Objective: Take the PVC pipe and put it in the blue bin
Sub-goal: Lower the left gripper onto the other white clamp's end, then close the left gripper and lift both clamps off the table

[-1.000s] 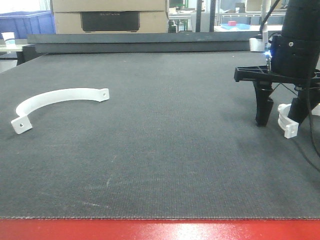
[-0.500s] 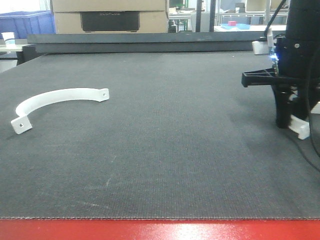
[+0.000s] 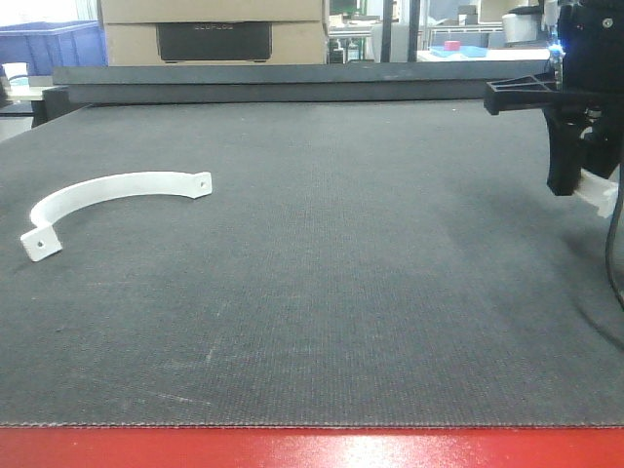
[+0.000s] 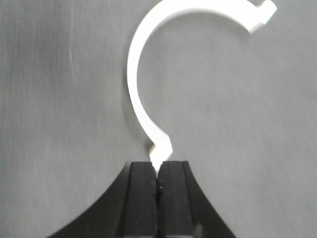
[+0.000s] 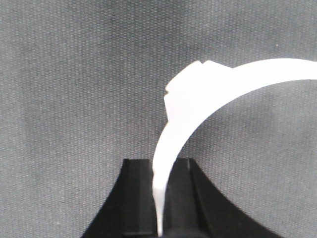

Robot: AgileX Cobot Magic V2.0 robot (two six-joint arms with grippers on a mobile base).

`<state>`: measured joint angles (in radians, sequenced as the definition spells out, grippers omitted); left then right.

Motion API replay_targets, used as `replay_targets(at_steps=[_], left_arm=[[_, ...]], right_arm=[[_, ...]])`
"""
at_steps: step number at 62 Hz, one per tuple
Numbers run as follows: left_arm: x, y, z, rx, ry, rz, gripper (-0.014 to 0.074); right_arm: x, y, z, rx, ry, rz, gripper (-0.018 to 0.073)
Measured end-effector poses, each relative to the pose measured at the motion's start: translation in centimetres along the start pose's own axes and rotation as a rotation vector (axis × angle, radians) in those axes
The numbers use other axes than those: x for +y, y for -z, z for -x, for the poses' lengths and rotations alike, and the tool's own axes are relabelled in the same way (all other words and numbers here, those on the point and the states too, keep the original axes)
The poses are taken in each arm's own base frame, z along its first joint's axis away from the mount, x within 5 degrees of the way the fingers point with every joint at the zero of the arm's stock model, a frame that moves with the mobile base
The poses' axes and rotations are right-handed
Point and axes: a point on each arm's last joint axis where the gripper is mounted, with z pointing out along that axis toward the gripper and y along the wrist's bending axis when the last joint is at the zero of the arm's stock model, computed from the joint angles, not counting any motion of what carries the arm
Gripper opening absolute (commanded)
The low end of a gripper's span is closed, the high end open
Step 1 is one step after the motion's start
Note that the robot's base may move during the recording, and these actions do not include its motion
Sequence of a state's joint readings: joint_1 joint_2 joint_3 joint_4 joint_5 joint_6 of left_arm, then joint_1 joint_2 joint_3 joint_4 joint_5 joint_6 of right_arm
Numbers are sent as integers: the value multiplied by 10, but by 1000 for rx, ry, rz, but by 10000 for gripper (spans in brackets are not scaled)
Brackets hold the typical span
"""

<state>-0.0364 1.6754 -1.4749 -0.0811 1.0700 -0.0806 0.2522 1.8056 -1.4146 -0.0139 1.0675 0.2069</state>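
Observation:
A white curved PVC piece (image 3: 117, 185) lies on the dark mat at the left. It also shows in the left wrist view (image 4: 133, 64), with its near tab just past my left gripper (image 4: 158, 166). That gripper is shut, with nothing seen between its pads, and is out of the front view. My right gripper (image 3: 570, 185) is at the far right, shut on a second white curved PVC piece (image 5: 183, 119) and holding it above the mat; a bit of the piece shows in the front view (image 3: 597, 198). A blue bin (image 3: 49, 44) stands at the back left.
A dark mat (image 3: 322, 292) covers the table, with a red front edge (image 3: 312, 448). A raised dark ledge (image 3: 283, 83) runs along the back, with a cardboard box (image 3: 214, 29) behind it. A cable (image 3: 612, 263) hangs by the right arm.
My right gripper has shut on the white piece at the right, then risen and moved right with it. The left piece has not moved.

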Motion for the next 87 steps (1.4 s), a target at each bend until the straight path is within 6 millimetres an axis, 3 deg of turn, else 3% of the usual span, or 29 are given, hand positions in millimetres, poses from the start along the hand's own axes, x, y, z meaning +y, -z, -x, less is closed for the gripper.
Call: replay_targets(at_steps=[13,27,33,43,47,57,75,87], left_arm=[[1,-39,29,67,-8,25,-111],[3,-79,35,156,-4,36,-99],[4,-87,34,177,-3,39,-11],[5,-89,33,182,-8,48,257],[6,-89,33,182,-11,54,302],[6,-92,35,173,-13,57,272],[9,-126,30,250,-11,68,272],[9,-127,30,251,-11,68,218]], right_arm=[[0,0,0,-1,0,0,-162],[0,0,1,-10,2,2,-162],[0,0,2,-17,2,3,-162],[1,0,3,-29,4,6,-162],[1,0,3,-34,4,7,-162],[1,0,4,-47,4,10,-162],[1,0,4,-48,3,12,-162],[1,0,4,-47,2,13,-162]])
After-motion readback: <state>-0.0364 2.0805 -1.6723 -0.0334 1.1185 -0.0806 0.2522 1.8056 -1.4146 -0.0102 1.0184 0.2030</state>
